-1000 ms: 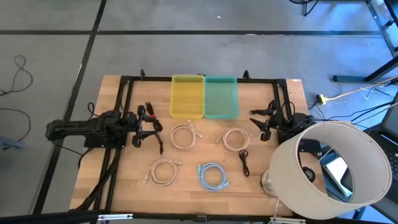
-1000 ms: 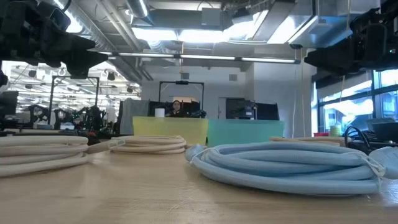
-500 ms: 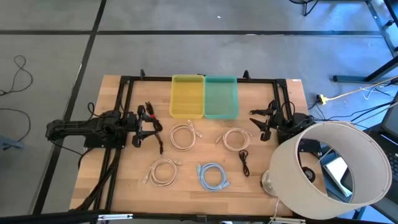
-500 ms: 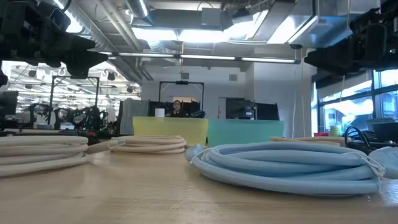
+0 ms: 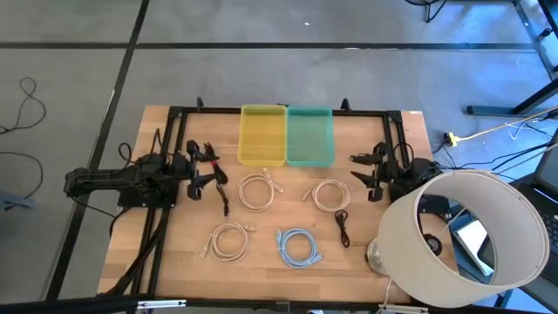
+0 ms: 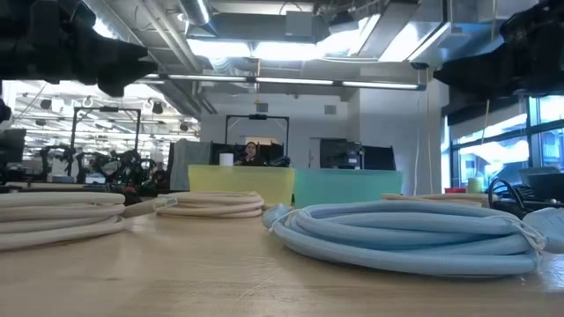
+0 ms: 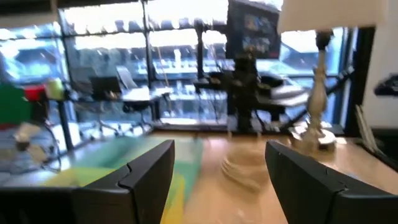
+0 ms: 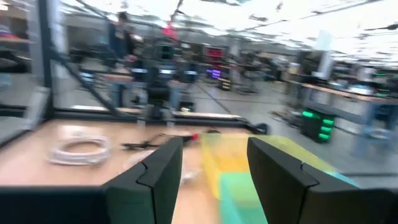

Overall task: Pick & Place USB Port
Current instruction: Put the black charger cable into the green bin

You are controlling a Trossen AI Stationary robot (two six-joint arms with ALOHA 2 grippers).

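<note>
Several coiled cables lie flat on the wooden table: white ones [image 5: 256, 191] [image 5: 330, 194] [image 5: 228, 242], a light blue one [image 5: 297, 247] [image 6: 405, 231] and a short black one [image 5: 343, 227]. A yellow bin [image 5: 262, 135] and a teal bin [image 5: 309, 136] stand side by side at the far edge. My left gripper [image 5: 202, 167] [image 7: 217, 180] hovers open at the table's left, beside a thin dark cable [image 5: 223, 202]. My right gripper [image 5: 362, 171] [image 8: 214, 174] hovers open at the table's right, near the right white coil. Neither touches anything.
A tall lamp with a big white shade [image 5: 462, 235] stands at the table's near right corner, covering part of the right arm. A black frame [image 5: 174, 131] runs along the table's far and side edges. Bare wood shows between the coils and the bins.
Both grippers have risen a little; in the low view their dark shapes sit higher than before. The left gripper has also shifted slightly toward the far edge. The cables and bins have stayed where they were.
</note>
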